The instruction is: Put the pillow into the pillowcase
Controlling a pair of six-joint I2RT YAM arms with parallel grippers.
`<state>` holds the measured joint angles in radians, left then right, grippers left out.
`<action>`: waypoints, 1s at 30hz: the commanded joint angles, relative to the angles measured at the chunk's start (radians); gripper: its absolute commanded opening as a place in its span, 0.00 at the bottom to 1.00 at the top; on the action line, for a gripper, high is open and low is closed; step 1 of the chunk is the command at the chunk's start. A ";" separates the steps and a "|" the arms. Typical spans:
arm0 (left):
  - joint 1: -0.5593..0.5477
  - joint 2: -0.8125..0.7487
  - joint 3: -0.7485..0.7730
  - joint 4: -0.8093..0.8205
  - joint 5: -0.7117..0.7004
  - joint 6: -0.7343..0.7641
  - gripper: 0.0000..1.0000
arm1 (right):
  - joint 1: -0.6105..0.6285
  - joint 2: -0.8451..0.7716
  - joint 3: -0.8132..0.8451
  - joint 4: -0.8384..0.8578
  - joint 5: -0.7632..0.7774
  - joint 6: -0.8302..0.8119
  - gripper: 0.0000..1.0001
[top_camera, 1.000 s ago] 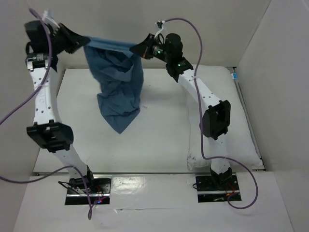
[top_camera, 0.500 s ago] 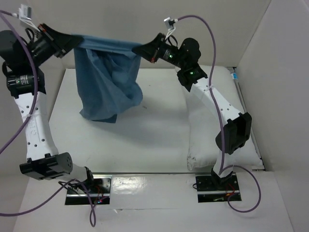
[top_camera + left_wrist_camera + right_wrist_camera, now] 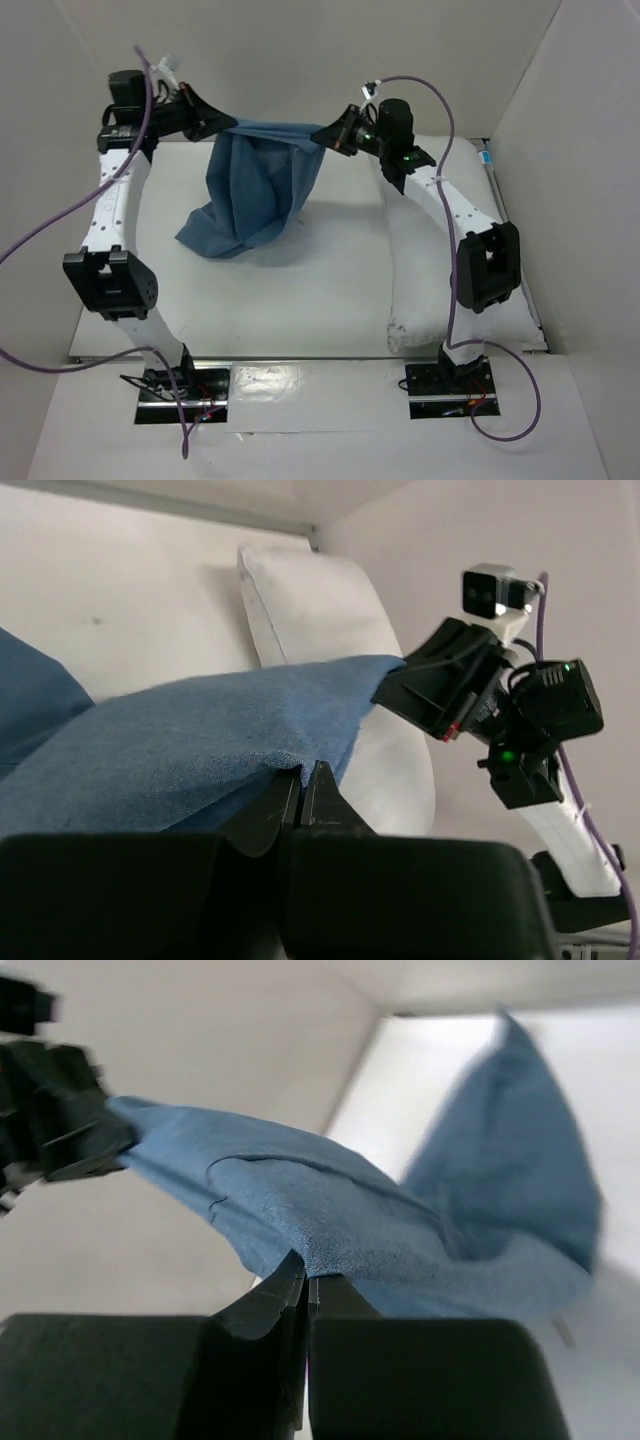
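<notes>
The right arm covered part of the large plump white pillow in the top view. In the right wrist view the far end of the wrinkly medium-blue cloth pillowcase was blurred, and the picture's edge cut off the left gripper. The pinched edges of the cloth were hidden between the jaws.

Top camera high, looking down — wrist cameras close, facing each other across pillowcase.

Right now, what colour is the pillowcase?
Medium blue, plain with no pattern; the pillowcase shows best in the top view.

White table bears the pillow along its right side
</notes>
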<state>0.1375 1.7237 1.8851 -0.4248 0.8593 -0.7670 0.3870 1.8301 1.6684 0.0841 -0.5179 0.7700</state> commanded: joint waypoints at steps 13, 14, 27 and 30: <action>-0.326 0.236 0.248 -0.507 -0.331 0.402 0.77 | -0.134 -0.204 -0.118 -0.510 0.320 -0.251 0.58; -0.297 0.193 0.171 -0.478 -0.365 0.361 0.73 | -0.067 -0.204 -0.107 -0.533 0.367 -0.262 0.59; 0.143 0.020 -0.544 -0.310 -0.626 0.115 0.83 | 0.461 0.139 0.116 -0.783 0.636 -0.362 0.82; 0.143 0.036 -0.592 -0.256 -0.641 0.086 0.83 | 0.529 0.246 0.209 -0.822 0.673 -0.385 0.84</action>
<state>0.2901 1.7485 1.3117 -0.7452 0.2489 -0.6342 0.8513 2.0079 1.7790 -0.6228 0.0513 0.4454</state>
